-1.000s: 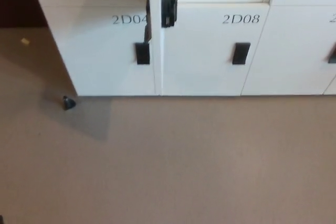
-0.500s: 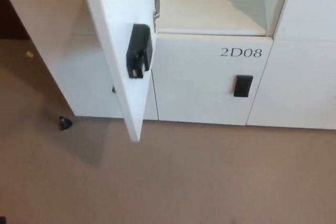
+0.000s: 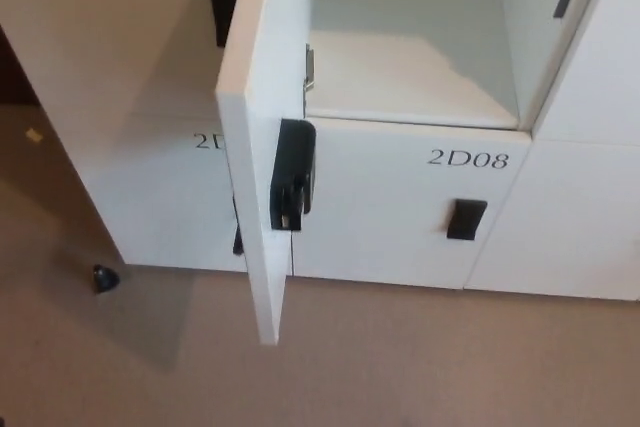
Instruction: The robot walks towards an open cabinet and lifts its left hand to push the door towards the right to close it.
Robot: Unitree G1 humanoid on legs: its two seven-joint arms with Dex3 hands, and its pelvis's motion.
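The open cabinet compartment is white inside and sits at the top middle of the head view. Its white door stands swung out toward me, nearly edge-on, left of the opening. A black latch box is fixed on the door's inner face, and a metal hinge shows at the opening's left side. Neither of my hands is in view.
Below the opening is the shut locker 2D08 with a black handle. More white lockers stand left and right. A small black doorstop sits on the beige carpet at the left, and a yellowish scrap lies farther back.
The whole picture has shifted down and the lockers look larger, so the camera has moved closer and tilted up. More of the open compartment and door shows now.
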